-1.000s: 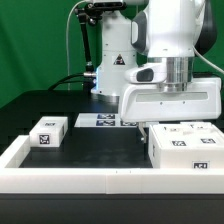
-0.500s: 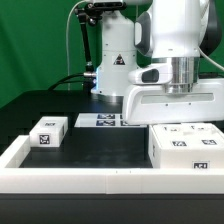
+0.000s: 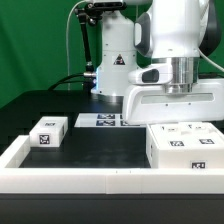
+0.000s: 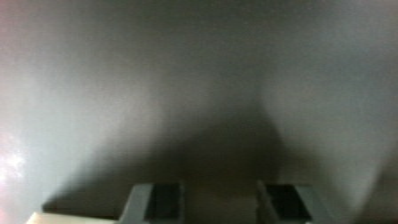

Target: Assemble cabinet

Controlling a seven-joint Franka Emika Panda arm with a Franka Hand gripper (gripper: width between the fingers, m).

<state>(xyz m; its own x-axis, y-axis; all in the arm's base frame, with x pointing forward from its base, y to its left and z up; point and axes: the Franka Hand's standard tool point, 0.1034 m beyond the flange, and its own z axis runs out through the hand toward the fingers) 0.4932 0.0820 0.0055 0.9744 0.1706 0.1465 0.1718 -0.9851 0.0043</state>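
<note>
Observed claw (image 4: pixel 217 203) close beside cabinet (image 3: pixel 185 148) at desk's (image 3: pixel 100 152) near corner on the exterior view's right, fingers (image 4: pixel 153 200) parted, nothing between; small tagged block (image 3: pixel 48 132) well apart near opposite edge.

The wrist view is a grey blur. Of the pincer (image 4: pixel 221 205) only two dark fingers (image 4: pixel 151 203) show, standing apart and cut off by the picture's edge. The surface past them is too smeared to name, as is a pale corner (image 4: pixel 54 216) beside one finger. In the exterior view the fingertips cannot be made out above the cabinet (image 3: pixel 185 148), which the exterior view's right edge cuts off. The pincer's white body hides one end of the marker board (image 3: pixel 98 120), whose tags are too small to read.
</note>
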